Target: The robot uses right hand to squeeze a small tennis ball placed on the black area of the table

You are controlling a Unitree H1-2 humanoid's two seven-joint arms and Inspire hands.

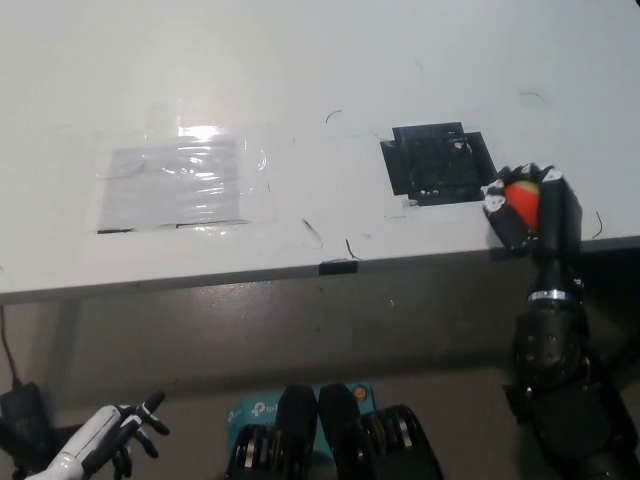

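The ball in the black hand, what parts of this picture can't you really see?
- Ball, head view: only an orange-red and yellow patch shows; the right hand wraps the rest.
- Whether the ball is squashed: too small and blurred.
- Left hand, head view: resting at the lower left, its arm cut off by the picture's edge.

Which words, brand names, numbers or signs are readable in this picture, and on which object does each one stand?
"tp-l": white logo and letters on the teal box on the floor at the bottom edge; the rest is hidden, so the full name cannot be read.
No other text: none shows on the white table, the black patch, the clear plastic sheet or the ball in the right hand.
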